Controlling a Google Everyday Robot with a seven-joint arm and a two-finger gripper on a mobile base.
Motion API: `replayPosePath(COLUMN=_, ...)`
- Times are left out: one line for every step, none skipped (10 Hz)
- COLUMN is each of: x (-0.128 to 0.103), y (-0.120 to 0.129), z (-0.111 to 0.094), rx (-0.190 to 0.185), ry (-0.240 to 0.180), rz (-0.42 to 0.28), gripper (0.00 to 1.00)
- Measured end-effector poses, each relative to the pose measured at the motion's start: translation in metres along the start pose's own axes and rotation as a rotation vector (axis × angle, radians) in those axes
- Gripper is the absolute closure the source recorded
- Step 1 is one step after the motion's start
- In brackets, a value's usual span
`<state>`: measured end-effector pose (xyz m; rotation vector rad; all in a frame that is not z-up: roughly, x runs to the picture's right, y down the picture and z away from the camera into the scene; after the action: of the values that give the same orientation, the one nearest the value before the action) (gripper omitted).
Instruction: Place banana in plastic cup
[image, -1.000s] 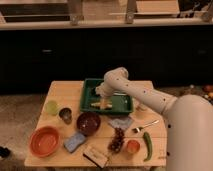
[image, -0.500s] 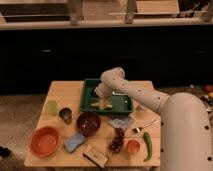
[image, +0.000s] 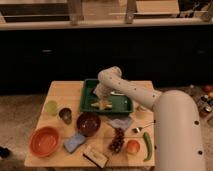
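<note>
Banana (image: 101, 104), yellow, in the green tray (image: 121, 102) at the far middle of the wooden surface (image: 62, 92). Tool (image: 100, 93) low inside the tray, just above the banana, contact unclear; impossible to tell how far open or whether holding anything. Plastic cup (image: 51, 107) left of the tray, apart from it, beside a dark cup (image: 65, 115).

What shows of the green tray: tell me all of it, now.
The green tray is a shallow rectangle with a raised rim, plastic by its look, dark green all over. It lies flat at the back middle of the wooden table, just behind the dark bowl. A yellow banana lies inside it, near the front left. The gripper hangs over the tray's left half, right above the banana; whether it touches either cannot be told.
</note>
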<state>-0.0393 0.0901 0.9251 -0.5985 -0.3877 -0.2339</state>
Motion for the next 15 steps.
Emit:
replayPosePath(x=-0.002, y=-0.001, z=0.002, rx=-0.016, ry=0.005, rz=-0.006, gripper=0.2)
replayPosePath(x=-0.001, y=-0.001, z=0.004, rx=-0.031, ry=0.011, rz=-0.008, gripper=0.2)
replayPosePath(x=0.0, y=0.0, z=0.005, rx=-0.041, ry=0.016, rz=-0.008, gripper=0.2)
replayPosePath(x=0.001, y=-0.001, z=0.007, rx=-0.052, ry=0.02, rz=-0.01, gripper=0.2)
replayPosePath(x=0.001, y=0.0, z=0.009, rx=-0.062, ry=0.025, rz=-0.011, gripper=0.2)
replayPosePath(x=0.001, y=0.0, z=0.011, rx=-0.07, ry=0.028, rz=-0.013, gripper=0.2)
replayPosePath(x=0.001, y=0.0, z=0.013, rx=-0.078, ry=0.032, rz=-0.015, gripper=0.2)
replayPosePath(x=0.0, y=0.0, z=0.016, rx=-0.088, ry=0.035, rz=-0.016, gripper=0.2)
replayPosePath(x=0.0, y=0.0, z=0.017, rx=-0.093, ry=0.035, rz=-0.015, gripper=0.2)
replayPosePath(x=0.001, y=0.0, z=0.018, rx=-0.097, ry=0.035, rz=-0.012, gripper=0.2)
replayPosePath(x=0.002, y=0.001, z=0.019, rx=-0.101, ry=0.03, rz=-0.008, gripper=0.2)
replayPosePath(x=0.005, y=0.002, z=0.02, rx=-0.103, ry=0.014, rz=-0.003, gripper=0.2)
replayPosePath(x=0.006, y=0.003, z=0.02, rx=-0.102, ry=-0.012, rz=-0.002, gripper=0.2)
replayPosePath(x=0.008, y=0.004, z=0.019, rx=-0.1, ry=-0.022, rz=0.0, gripper=0.2)
replayPosePath(x=0.008, y=0.005, z=0.02, rx=-0.1, ry=-0.033, rz=-0.002, gripper=0.2)
